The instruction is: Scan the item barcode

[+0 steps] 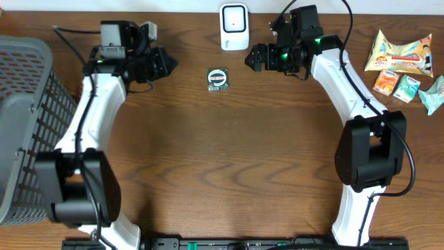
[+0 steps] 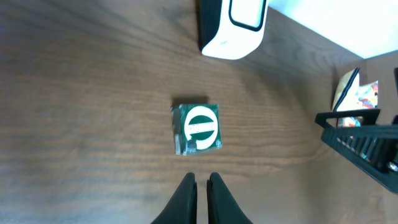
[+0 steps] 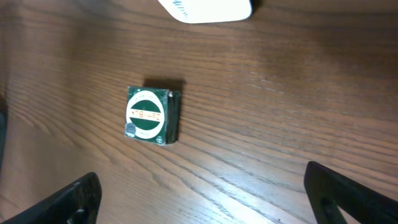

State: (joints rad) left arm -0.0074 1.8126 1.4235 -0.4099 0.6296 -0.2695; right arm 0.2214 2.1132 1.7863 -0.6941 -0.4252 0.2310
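The item, a small green box with a white round label, lies flat on the table between the two arms. The white barcode scanner stands just behind it. My left gripper is left of the box, shut with nothing between its fingers. My right gripper is right of the box and open wide, the box ahead of its fingers and apart from them.
A grey wire basket fills the left edge of the table. Several snack packets lie at the far right. The scanner's base shows at the top of the right wrist view.
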